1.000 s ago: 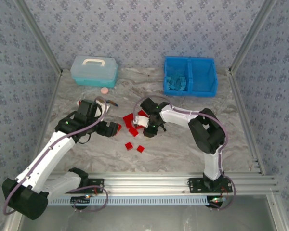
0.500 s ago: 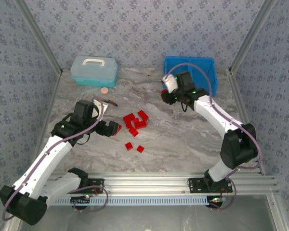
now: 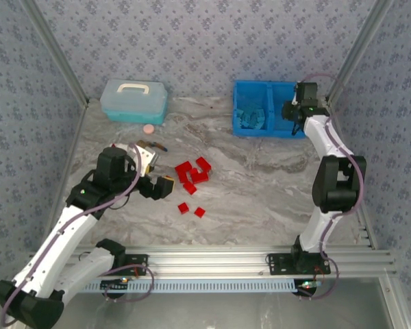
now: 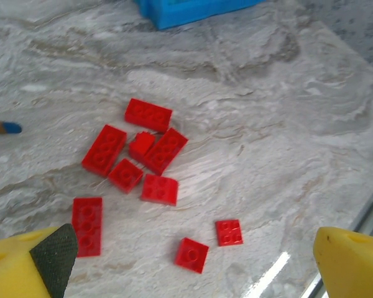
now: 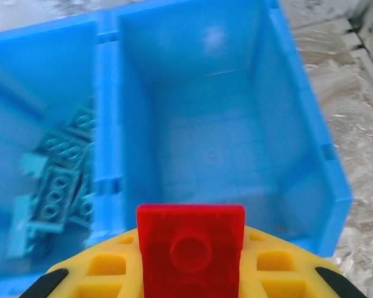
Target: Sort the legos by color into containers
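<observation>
The right gripper (image 3: 292, 110) clenched a red lego (image 5: 191, 245) above the blue bin's (image 5: 301, 130) right compartment; light blue legos (image 5: 59, 183) lay in the left one. The left gripper (image 3: 156, 173) hung released near the loose red legos (image 4: 165, 149).

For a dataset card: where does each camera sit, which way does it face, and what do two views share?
Top external: above and behind the left arm and right arm, facing down on the table; both show, right gripper over the blue bin.
Left wrist: on the left arm, facing down at the red legos; its open yellow fingers.
Right wrist: facing down into the bin's right compartment; its fingers grip a red lego.
Shared: top external and left wrist show the red legos.
</observation>
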`<act>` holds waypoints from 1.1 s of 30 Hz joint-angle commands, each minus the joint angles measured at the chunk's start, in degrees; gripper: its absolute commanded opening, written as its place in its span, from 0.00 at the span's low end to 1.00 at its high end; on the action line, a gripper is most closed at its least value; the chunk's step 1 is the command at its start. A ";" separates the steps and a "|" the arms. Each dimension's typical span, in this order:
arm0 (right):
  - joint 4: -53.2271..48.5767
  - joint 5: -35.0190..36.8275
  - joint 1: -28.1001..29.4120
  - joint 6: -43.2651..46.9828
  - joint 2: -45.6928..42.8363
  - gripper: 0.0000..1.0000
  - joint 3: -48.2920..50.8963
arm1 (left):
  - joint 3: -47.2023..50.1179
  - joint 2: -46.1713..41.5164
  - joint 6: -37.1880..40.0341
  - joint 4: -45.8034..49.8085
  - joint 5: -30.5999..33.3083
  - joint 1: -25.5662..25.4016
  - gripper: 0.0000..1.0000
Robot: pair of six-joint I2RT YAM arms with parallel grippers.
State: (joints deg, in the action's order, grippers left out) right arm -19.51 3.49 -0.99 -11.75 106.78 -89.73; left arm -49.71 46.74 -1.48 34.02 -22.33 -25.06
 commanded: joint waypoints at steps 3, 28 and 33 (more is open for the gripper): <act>-5.72 1.29 -1.15 -2.11 9.84 0.26 -11.09 | 1.76 -3.62 2.12 -5.46 -4.98 0.45 0.99; -13.81 -0.47 0.87 -1.83 14.43 0.54 -20.87 | 3.52 -6.63 3.43 -6.32 -1.36 0.45 0.99; -8.19 -1.46 6.07 -1.45 1.38 0.54 -5.20 | 3.63 -8.70 3.05 -5.52 5.65 0.50 0.99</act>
State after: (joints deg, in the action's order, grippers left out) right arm -30.13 3.64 1.56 -12.88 116.38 -100.92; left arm -45.56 39.75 1.02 28.49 -21.17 -25.06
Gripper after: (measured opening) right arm 0.542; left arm 0.993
